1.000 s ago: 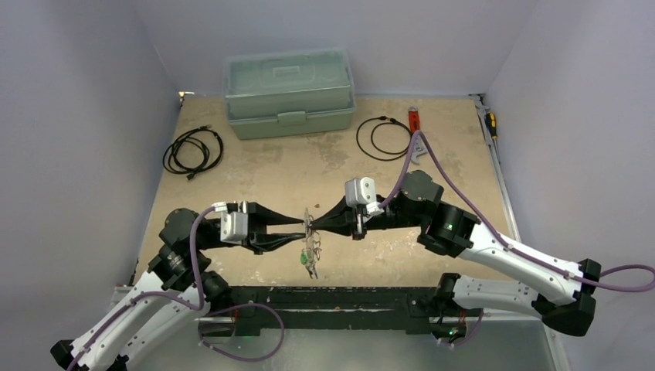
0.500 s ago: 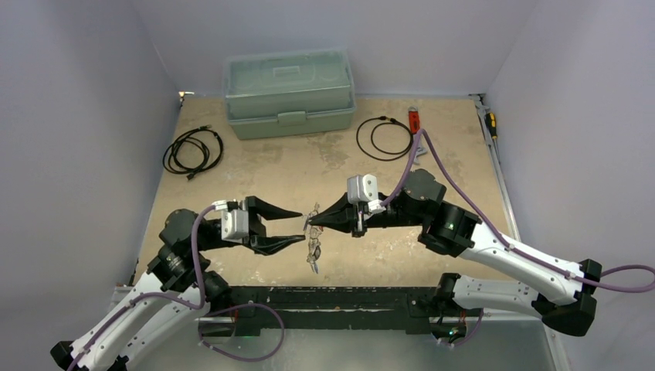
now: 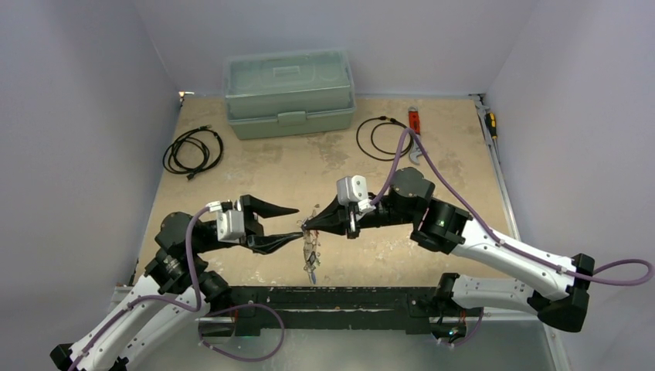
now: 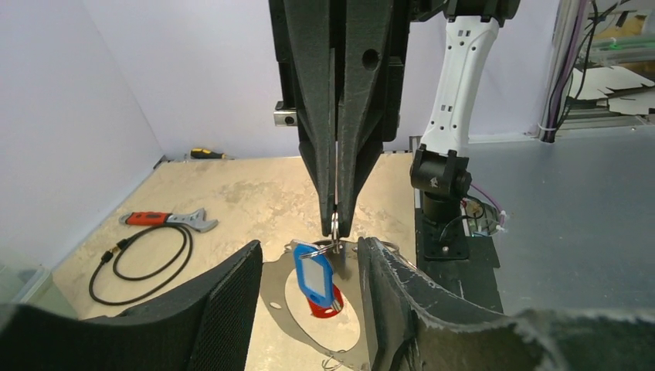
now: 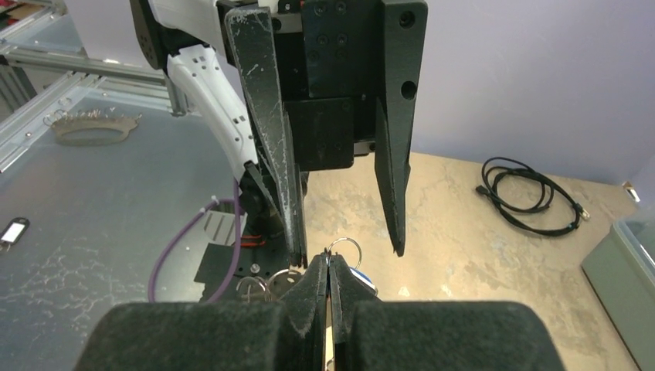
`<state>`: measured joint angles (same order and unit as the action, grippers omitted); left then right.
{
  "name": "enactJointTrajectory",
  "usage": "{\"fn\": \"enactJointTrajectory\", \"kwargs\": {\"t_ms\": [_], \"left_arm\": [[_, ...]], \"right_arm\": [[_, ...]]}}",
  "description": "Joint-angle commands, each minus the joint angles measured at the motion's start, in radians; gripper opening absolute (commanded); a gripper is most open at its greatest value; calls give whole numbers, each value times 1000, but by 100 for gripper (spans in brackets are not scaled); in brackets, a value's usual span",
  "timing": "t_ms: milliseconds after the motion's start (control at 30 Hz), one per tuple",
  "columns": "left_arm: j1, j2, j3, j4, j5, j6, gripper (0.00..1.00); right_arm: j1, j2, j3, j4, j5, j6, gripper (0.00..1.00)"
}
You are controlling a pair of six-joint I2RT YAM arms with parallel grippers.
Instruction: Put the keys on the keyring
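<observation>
R claw (image 3: 307,226): shut tight, tips pinching a small ring (image 4: 335,224) at the top of the bunch. In the R wrist view the ring pokes out just past my fingertips.

Keys (image 3: 311,253) dangle under that pinch, btwn my two claws, near the front edge of the surface (image 3: 255,170). Blue-headed key (image 4: 313,277) hangs right off the small ring. Red one (image 4: 328,308) sits just below/behind it.

Keyring (image 4: 272,290) = wide thin silvery loop, lying round the blue & red heads as seen from the L wrist. Can't tell if it's in the pinch too or only linked to the small ring.

L claw (image 3: 300,222): part open, holding nothing. Its fingers (image 4: 232,309) sit either side of the bunch, w/ the L wrist cam looking straight thru the gap. No contact w/ keys or loop that I can see. L & R tips point at each other and nearly meet.

Far back on the surface: green lidded box (image 3: 290,93), lid down.
</observation>
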<state>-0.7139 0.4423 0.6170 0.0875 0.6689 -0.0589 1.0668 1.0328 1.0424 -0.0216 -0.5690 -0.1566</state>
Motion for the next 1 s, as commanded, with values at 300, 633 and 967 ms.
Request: {"fn": "enactJointTrajectory", "kwargs": {"t_ms": [300,633,967], "left_arm": [[-2,26,12,37,63,-1,31],[-1,23,15,36,56,-5,17],[-1,16,16,36,50,-7,9]], "right_arm": [[4,7,72,103,-38,12,0],[4,26,79,123,-60,22,0],[4,31,80,135,-64,30,0]]}}
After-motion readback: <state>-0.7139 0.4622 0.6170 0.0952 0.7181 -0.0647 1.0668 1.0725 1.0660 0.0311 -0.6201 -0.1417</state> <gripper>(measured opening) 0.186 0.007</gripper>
